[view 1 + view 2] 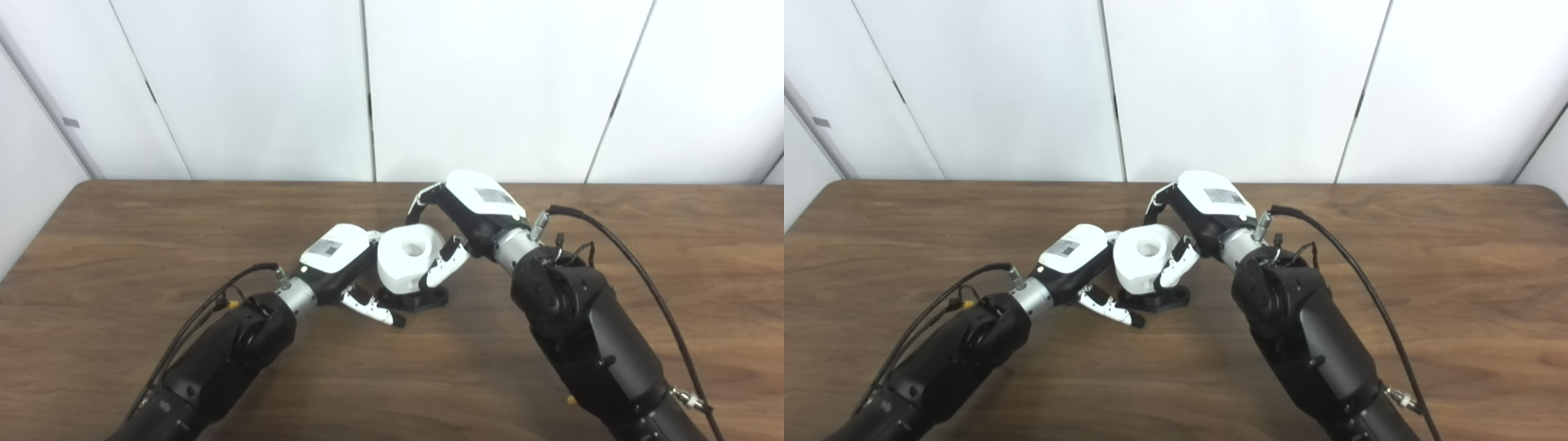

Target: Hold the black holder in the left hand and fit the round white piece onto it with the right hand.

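The round white piece [407,257], with a hole in its top, sits on the black holder [425,299], whose base rests on the table at the centre. My right hand [474,211] is shut on the white piece: fingers curl over its far side and the thumb presses its near right side. My left hand [340,254] is close against the left of the stack. Its thumb reaches along the front of the holder's base, and its fingers are hidden behind the white piece. In the right eye view the white piece [1142,257] tops the holder [1160,300].
The brown wooden table [153,245] stretches to both sides, with white wall panels behind its far edge. A black cable [618,245] loops off my right wrist and another trails from my left forearm [202,306].
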`<state>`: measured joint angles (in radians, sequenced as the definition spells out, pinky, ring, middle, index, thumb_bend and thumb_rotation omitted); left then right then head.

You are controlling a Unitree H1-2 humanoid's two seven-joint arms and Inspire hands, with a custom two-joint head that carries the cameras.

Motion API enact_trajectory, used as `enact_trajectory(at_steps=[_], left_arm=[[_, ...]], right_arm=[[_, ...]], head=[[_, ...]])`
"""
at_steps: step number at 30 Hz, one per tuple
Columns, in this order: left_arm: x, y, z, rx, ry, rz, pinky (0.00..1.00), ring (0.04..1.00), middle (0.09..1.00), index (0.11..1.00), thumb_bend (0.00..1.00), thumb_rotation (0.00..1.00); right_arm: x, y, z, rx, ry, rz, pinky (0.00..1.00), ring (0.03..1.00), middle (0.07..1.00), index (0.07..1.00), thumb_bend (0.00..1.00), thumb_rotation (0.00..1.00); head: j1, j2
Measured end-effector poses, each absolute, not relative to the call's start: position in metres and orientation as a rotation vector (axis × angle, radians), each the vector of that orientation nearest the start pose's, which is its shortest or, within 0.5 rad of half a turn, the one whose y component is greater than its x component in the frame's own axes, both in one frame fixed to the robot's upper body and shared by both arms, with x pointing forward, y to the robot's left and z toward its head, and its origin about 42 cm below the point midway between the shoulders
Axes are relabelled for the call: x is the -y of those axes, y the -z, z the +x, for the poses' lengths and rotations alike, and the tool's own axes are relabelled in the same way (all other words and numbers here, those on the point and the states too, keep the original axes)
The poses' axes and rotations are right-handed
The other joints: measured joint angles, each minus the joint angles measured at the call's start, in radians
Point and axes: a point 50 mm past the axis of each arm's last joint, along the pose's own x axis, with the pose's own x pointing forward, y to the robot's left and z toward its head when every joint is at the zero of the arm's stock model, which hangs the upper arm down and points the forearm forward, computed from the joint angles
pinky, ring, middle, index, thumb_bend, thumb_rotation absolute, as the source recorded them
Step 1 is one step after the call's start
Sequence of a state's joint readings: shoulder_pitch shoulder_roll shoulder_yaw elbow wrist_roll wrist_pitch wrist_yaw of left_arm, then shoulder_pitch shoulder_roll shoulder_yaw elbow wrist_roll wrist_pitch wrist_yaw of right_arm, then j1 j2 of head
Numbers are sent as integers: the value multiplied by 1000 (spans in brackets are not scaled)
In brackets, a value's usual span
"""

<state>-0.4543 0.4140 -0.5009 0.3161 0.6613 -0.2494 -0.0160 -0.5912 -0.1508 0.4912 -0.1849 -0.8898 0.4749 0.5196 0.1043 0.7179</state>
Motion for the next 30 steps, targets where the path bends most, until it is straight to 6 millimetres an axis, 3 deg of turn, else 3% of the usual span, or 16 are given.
enact_trajectory(at_steps=[10,20,30], left_arm=[[-210,-142,398,390,572,1186,657,808,795,552,1000,315],[-211,-142,398,386,573,1187,660,806,812,553,1000,320],[-211,-142,398,388,574,1186,654,808,810,533,1000,283]], right_arm=[[84,-279,379,250,-492,-1180,776,803,743,481,520,134],[81,-279,378,248,-492,-1165,848,834,756,482,519,135],[83,-279,379,247,-492,-1169,808,806,740,482,520,134]], head=[[2,3],[5,6],[2,8]])
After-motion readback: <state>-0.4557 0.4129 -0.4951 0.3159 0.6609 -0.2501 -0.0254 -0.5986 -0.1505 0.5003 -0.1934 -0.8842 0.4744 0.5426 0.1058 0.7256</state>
